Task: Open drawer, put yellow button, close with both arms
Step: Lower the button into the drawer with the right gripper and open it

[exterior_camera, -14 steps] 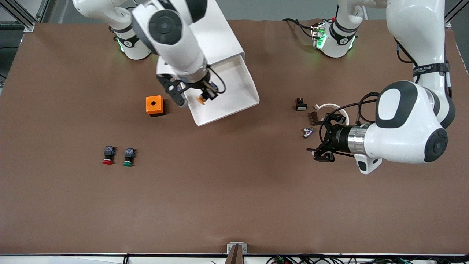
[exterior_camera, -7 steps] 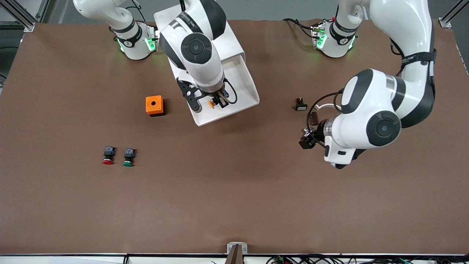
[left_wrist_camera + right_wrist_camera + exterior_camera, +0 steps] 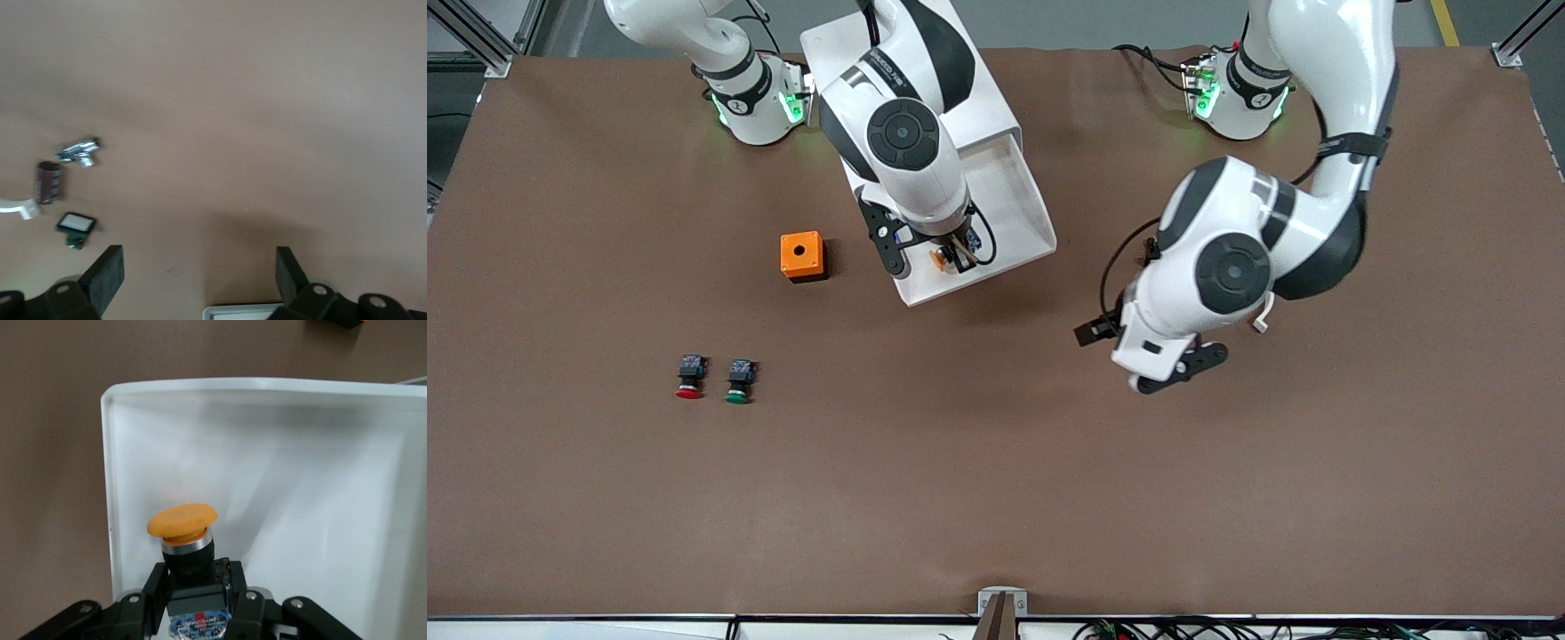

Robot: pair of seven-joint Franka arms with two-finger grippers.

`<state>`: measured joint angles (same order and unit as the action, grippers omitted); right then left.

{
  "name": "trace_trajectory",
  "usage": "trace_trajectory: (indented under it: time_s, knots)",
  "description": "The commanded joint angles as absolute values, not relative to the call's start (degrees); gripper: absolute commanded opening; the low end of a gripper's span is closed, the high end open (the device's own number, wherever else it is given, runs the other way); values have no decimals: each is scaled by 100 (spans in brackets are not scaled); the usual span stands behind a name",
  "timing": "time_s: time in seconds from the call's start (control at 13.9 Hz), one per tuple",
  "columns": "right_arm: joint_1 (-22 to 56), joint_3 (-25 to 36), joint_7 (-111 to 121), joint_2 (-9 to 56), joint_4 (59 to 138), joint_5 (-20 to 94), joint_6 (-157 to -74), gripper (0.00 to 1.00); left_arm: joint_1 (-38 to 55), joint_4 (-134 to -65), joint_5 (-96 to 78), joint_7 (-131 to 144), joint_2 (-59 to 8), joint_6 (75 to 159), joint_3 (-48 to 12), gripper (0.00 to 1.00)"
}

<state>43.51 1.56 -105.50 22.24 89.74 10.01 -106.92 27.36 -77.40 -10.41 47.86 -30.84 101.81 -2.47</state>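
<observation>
Yellow button point(image 3: 182, 521), a small pushbutton with an orange-yellow mushroom cap and black-and-blue body, is held clamped in the right gripper point(image 3: 193, 600) over the pulled-out white drawer point(image 3: 1014, 236) of the white cabinet. The placing step is judged to be in hand; next, release into the tray is called for. The left gripper point(image 3: 197, 280) is spread wide and empty, over bare brown table point(image 3: 996, 462) near the drawer's front.

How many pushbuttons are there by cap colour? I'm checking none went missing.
Yellow button: 1, held by the right claw over the open drawer
Red-capped button: 1, on the table
Green-capped button: 1, beside the red one
Total: 3
</observation>
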Motion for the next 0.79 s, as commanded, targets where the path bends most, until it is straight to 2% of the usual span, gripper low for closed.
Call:
trace_trajectory:
  time_s: [0.0, 0.07, 0.14, 0.22, 0.36, 0.5, 0.72]
  knots:
    - [4368, 132, -10731, 2250, 8965, 896, -10714, 33, 2733, -8042, -932, 4702, -2927, 10450, -334, 100]
    - [4368, 132, -10731, 2250, 8956, 896, -10696, 38, 2742, -8094, -932, 4702, -2927, 10529, -377, 100]
    - [4351, 132, -10731, 2250, 8930, 896, -10670, 56, 2760, -8156, -940, 4702, -2918, 10599, -430, 100]
    - [4333, 132, -10731, 2250, 8921, 896, -10661, 100, 2795, -8243, -932, 4720, -2909, 10669, -439, 100]
    - [4263, 149, -10670, 2224, 8773, 879, -10574, 100, 2812, -8611, -932, 4720, -2752, 11036, -457, 100]
    - [4009, 141, -10626, 2189, 8326, 896, -9909, 100, 2821, -9147, -940, 4720, -2541, 11704, -492, 100]
    - [3719, 149, -9629, 1777, 8139, 896, -9345, 100, 2926, -9220, -975, 4798, -2610, 11944, -615, 100]
